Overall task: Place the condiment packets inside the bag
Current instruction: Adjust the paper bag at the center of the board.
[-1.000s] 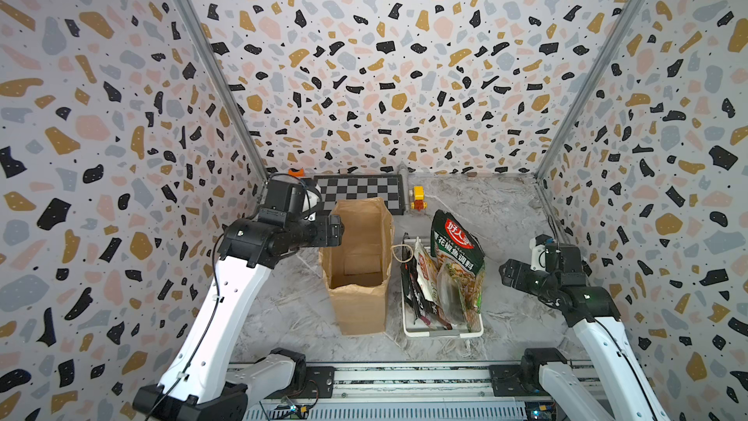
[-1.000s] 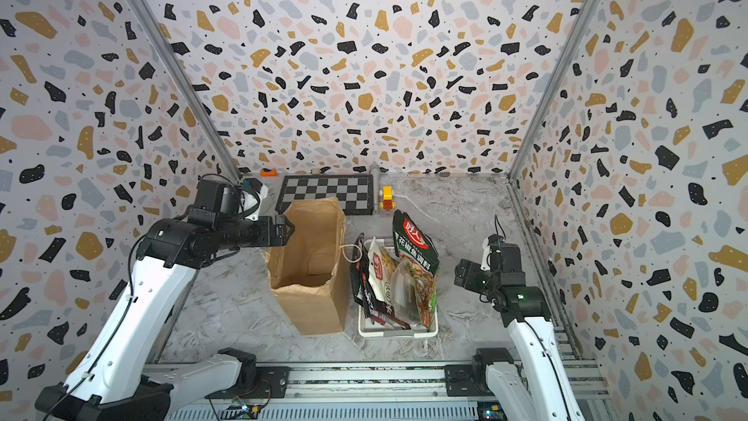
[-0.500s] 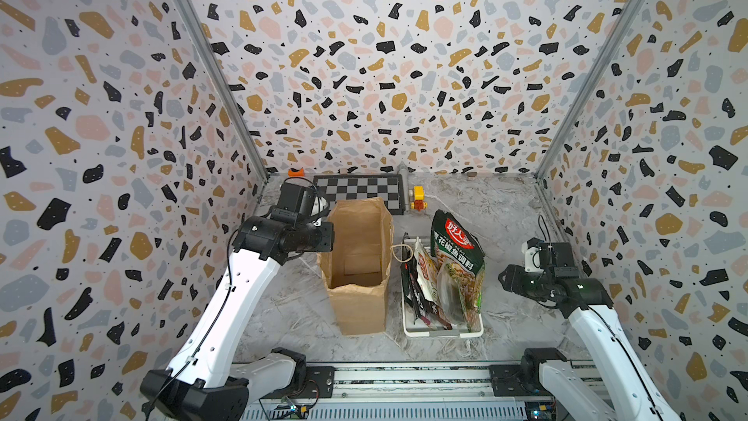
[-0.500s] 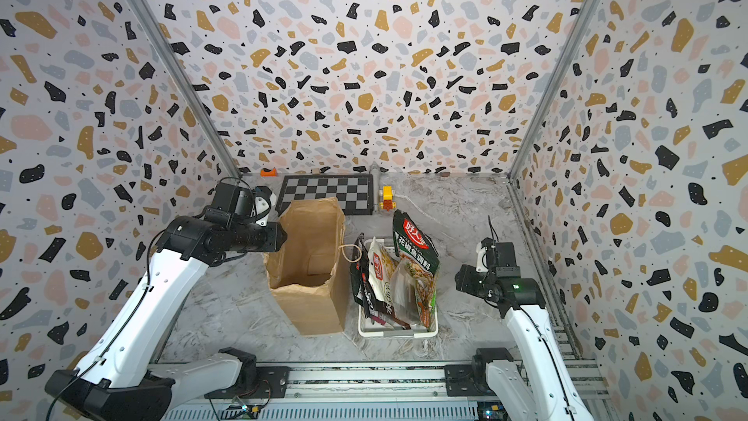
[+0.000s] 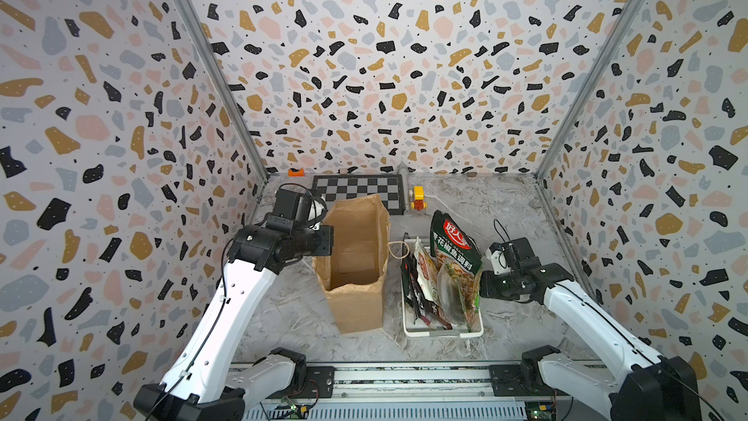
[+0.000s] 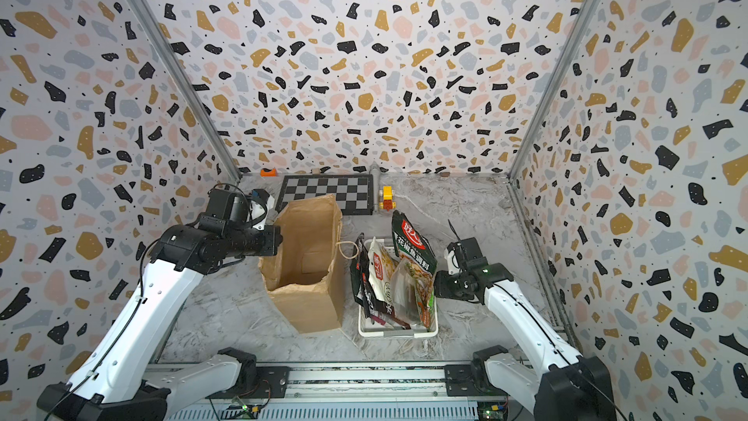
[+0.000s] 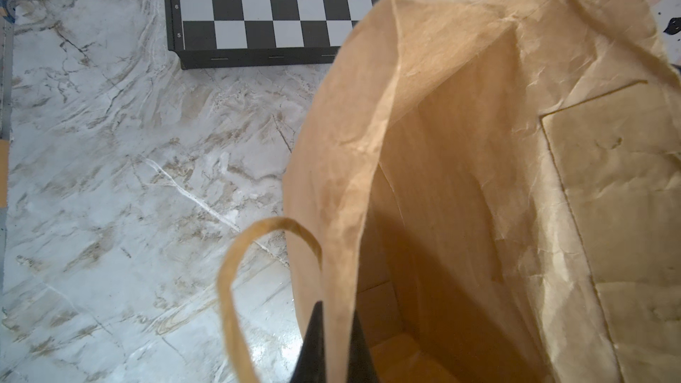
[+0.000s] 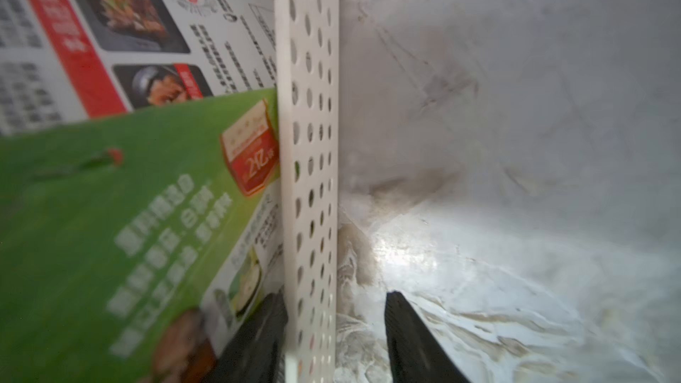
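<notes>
The brown paper bag (image 5: 356,261) (image 6: 307,269) stands upright and open mid-table. My left gripper (image 5: 330,238) (image 7: 337,311) is shut on the bag's left rim, one finger inside and one outside the paper wall (image 7: 479,141). Several condiment packets stand in the white basket (image 5: 443,333) to its right: a dark-green one with a red logo (image 5: 455,245), a cream-red one (image 5: 425,273), a black-red one (image 5: 417,301) and a clear-green one (image 5: 461,289). My right gripper (image 5: 483,283) (image 8: 333,294) is open astride the basket's perforated right wall (image 8: 309,141). Its inner finger lies by the green packet (image 8: 129,233); a gap separates the outer finger from the wall.
A chessboard (image 5: 360,192) lies behind the bag, with a yellow toy (image 5: 418,196) beside it and a small orange piece (image 5: 296,172) at the back wall. The bag's cord handle (image 5: 398,249) hangs toward the basket; another handle (image 7: 236,270) loops beside my left fingers.
My left gripper has closed onto the bag's left rim. My right gripper has moved left to the basket's side and narrowed around its wall.
</notes>
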You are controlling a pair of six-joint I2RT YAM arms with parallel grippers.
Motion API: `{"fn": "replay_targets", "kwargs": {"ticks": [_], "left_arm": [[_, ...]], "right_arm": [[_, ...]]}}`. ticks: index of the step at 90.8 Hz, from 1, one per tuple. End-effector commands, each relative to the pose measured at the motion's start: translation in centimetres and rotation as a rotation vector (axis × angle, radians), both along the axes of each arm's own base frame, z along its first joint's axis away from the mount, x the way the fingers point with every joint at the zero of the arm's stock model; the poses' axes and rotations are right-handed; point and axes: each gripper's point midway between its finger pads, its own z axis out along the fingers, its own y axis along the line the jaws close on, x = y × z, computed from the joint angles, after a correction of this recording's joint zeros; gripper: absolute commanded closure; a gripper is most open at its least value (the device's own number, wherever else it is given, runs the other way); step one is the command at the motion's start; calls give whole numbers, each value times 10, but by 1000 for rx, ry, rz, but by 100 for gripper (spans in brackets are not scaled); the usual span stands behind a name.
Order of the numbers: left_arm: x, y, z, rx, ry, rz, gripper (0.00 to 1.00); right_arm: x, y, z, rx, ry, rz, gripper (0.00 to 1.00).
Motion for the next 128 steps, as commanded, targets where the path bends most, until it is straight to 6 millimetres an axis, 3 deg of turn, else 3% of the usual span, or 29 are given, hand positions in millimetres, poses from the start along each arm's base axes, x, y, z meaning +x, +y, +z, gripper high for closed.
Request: {"fn": "replay_targets", "kwargs": {"ticks": [1, 10, 19, 40, 43, 51, 81, 91, 101, 109, 113, 128], "left_arm": [[4, -6, 12, -48, -59, -7, 100], [4, -8, 13, -57, -63, -11, 100], [4, -9, 13, -62, -62, -15, 100], [1, -12, 13, -73, -47, -30, 100], [1, -13, 15, -79, -46, -35, 100], [-1, -19, 18, -116, -36, -46, 100], [-6, -42, 20, -244, 6, -105, 100], [-6, -53, 21, -310, 21, -129, 100], [-1, -57, 22, -340, 27, -123, 100], [5, -55, 23, -329, 25, -95, 100], [8, -53, 24, -329, 20, -78, 100], [18, -55, 23, -357, 15, -42, 100]], "right_arm": [[6, 10, -4, 10, -13, 34, 54], [5, 23, -6, 20, 2, 90, 54], [6, 23, -13, 1, 19, 95, 60], [18, -8, -14, -200, 14, 46, 86], [24, -20, -10, -271, -5, 25, 94], [37, -40, -4, -375, -31, -7, 100], [105, -96, 11, -468, -23, -136, 100], [129, -100, 17, -447, -32, -142, 100], [139, -97, 33, -420, -57, -142, 85], [134, -98, 58, -409, -117, -170, 61], [127, -100, 72, -404, -149, -189, 54], [87, -92, 129, -302, -316, -214, 45]]}}
